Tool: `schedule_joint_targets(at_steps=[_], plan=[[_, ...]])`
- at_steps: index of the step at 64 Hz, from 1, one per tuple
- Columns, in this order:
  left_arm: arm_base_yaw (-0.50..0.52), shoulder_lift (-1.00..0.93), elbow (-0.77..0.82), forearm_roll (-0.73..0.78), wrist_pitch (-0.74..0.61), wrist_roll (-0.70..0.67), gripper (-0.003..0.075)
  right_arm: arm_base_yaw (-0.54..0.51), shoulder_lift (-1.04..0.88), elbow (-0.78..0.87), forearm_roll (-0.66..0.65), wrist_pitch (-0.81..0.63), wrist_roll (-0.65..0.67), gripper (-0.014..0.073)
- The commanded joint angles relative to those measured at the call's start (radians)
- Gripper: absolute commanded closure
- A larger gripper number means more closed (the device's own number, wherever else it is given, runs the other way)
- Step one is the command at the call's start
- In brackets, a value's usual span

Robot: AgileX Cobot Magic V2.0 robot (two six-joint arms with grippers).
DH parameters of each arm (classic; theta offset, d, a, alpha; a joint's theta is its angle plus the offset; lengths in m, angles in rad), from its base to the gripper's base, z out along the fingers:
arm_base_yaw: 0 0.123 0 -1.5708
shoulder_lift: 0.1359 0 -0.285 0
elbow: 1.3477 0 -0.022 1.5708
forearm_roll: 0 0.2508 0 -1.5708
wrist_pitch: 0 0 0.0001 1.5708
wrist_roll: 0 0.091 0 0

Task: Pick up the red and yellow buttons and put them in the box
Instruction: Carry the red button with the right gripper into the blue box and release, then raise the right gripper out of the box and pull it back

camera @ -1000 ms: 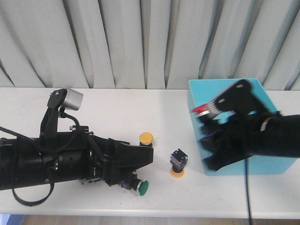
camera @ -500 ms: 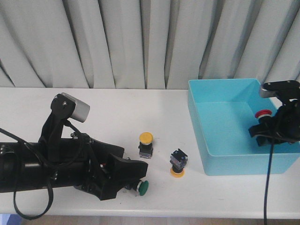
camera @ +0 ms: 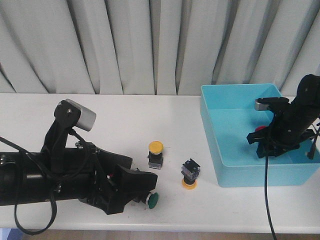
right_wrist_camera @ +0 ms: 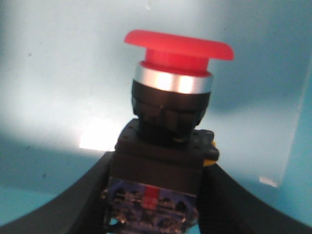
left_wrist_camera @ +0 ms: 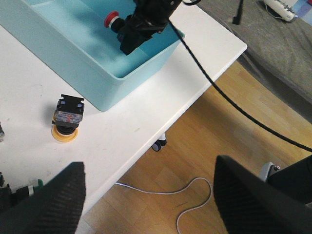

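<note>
Nearest the camera in the front view lies one green-capped button at about 7 o'clock on the table, just beside the left gripper, whose fingers stand apart around nothing. Farther in sit two yellow buttons: one tipped cap-down, one upright at its 10 o'clock. At 3 o'clock stands the single turquoise box. Inside it the right gripper is clamped on the one red button: a red mushroom cap, a silver collar, a black blocky body, held above the box floor.
</note>
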Motion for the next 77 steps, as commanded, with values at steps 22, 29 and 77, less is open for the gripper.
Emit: schedule_joint_targets(at_steps=[22,29,77], plan=[[-0.003,-0.022,-0.026,-0.037,-0.004,0.004,0.0176,-0.003,0.011,-0.049,-0.002,-0.007,0.016,0.0258],[-0.003,-0.022,-0.026,-0.037,-0.004,0.004,0.0176,-0.003,0.011,-0.049,-0.002,-0.007,0.018,0.0177],[-0.003,-0.022,-0.026,-0.020,-0.025,0.006,0.0176,0.230,-0.596,0.140,0.008,-0.006,0.014,0.0161]])
